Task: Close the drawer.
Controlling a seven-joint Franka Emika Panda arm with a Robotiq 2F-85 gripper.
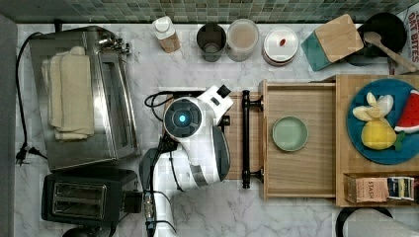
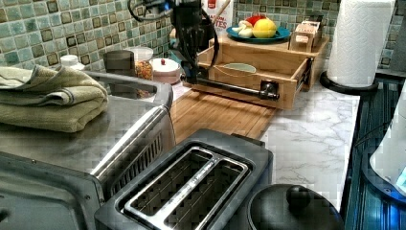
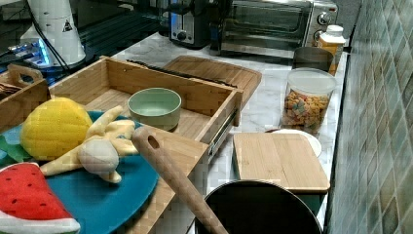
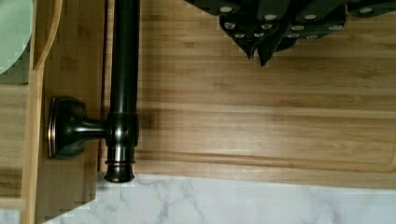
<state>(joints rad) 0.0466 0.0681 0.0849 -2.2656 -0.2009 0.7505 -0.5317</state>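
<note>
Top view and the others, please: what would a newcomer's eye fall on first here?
The open drawer stands pulled out of its cabinet at the top view's right, a pale green bowl inside it. The robot arm hangs over the cutting board beside the drawer's dark bar handle. A blue plate of toy fruit sits on the cabinet.

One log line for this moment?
light-wood drawer: open | green bowl: inside | hand: by dark bar handle | task: pending

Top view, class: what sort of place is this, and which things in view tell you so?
Most likely a kitchen counter: a white marble-patterned worktop backed by green mosaic tiles, holding a silver toaster oven, a black two-slot toaster and a clear jar of cereal.
</note>
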